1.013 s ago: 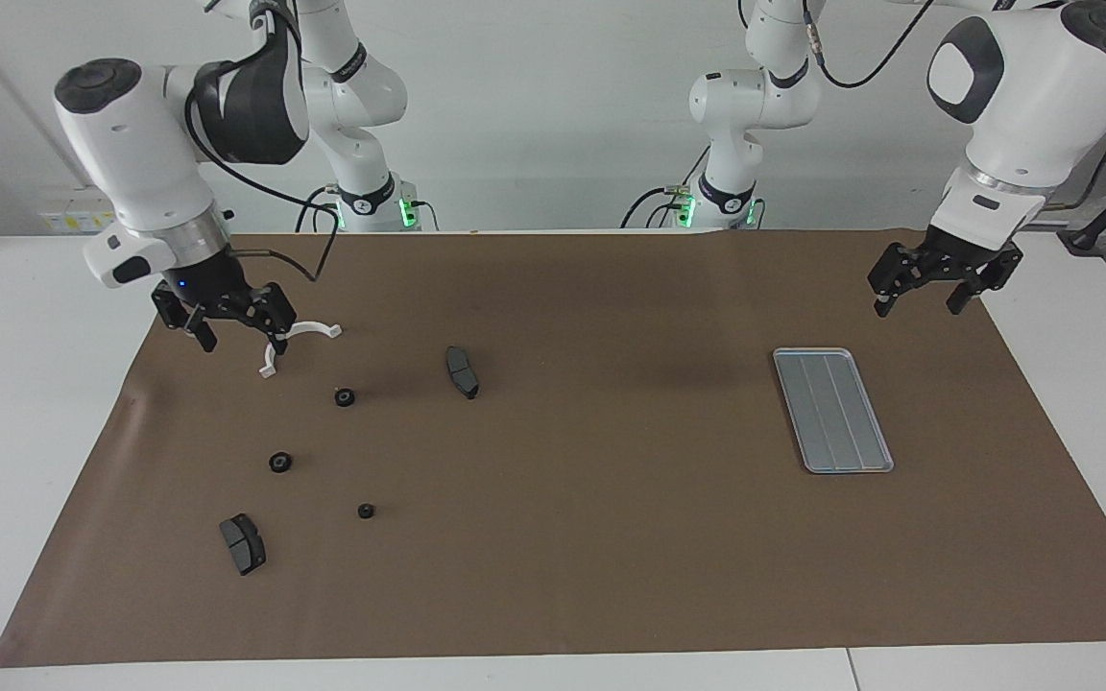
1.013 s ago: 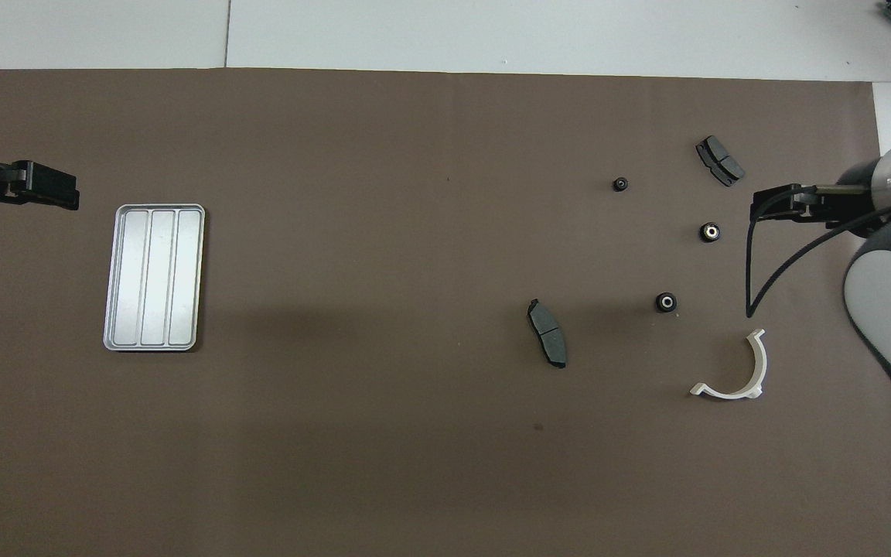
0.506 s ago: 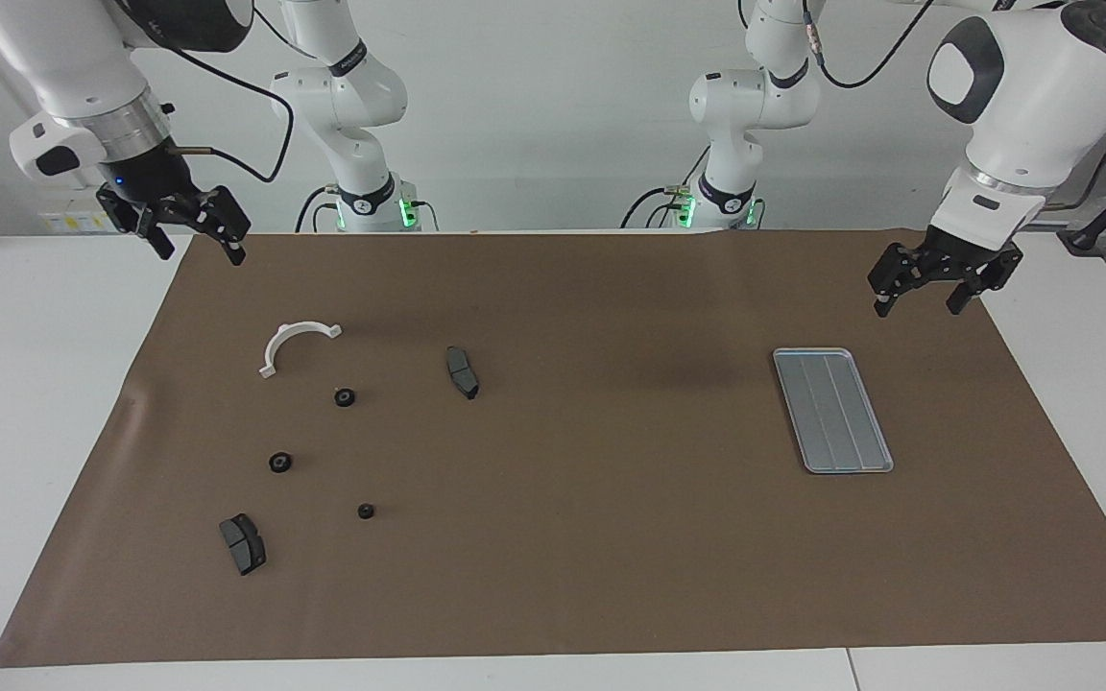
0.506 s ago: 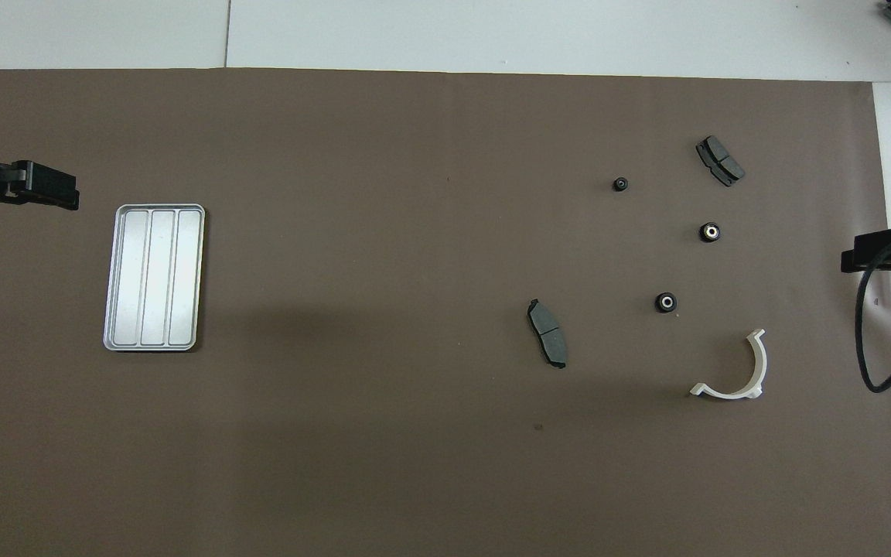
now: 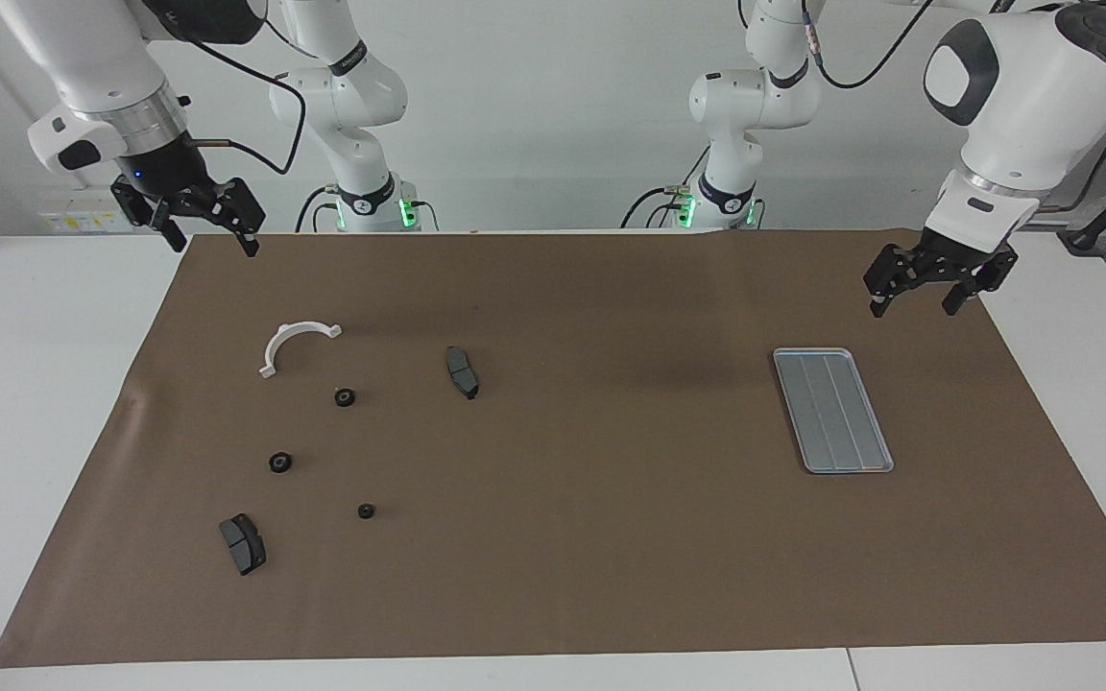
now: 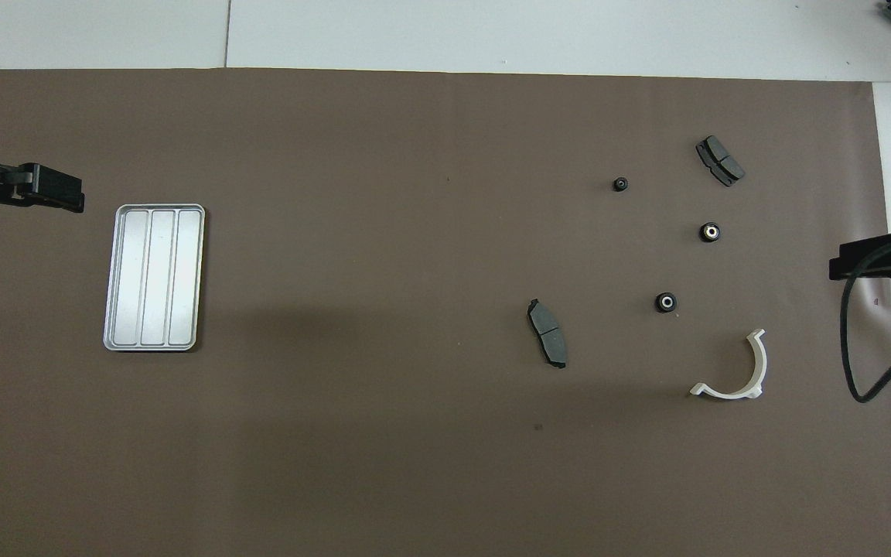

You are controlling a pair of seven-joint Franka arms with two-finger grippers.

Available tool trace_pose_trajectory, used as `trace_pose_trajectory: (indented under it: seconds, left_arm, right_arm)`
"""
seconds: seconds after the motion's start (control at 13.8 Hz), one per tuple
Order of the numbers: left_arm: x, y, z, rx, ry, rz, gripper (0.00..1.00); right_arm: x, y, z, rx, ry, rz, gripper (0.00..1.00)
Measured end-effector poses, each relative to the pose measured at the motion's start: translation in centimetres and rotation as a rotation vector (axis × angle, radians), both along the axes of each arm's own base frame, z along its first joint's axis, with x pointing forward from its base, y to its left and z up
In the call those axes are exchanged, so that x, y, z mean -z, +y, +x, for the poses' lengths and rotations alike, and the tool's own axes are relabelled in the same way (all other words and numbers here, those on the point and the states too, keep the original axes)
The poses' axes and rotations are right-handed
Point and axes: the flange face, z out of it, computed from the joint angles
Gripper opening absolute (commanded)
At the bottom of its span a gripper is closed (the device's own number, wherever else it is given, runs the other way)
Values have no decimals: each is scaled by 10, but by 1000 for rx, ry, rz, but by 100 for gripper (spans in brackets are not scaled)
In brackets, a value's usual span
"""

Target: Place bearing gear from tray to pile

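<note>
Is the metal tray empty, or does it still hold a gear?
Empty: the tray shows only bare ridges; three gears lie on the mat.

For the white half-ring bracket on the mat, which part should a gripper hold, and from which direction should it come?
Probably the middle of the white bracket's arc, coming straight down from above. It lies flat on the mat, so a thin curved band shows, which the fingers could span across. Its end tabs look small. The right gripper, open, hangs over the mat edge nearest it.

Bright, even light; soft shadows; sharp focus.
</note>
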Motion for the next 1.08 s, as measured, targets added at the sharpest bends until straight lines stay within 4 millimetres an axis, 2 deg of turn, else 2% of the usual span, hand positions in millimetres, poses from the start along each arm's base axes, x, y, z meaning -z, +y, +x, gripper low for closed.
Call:
trace_pose_trajectory:
  seconds: [0.58,1.08]
  left_arm:
    - [2,7,-3,-25,8,-56,100]
    - [2,5,-3,-22,8,-58,100]
  right_arm:
    - [-6,1,-5,-1,34,-3,100]
    - [-6,1,-3,-1,33,-3,100]
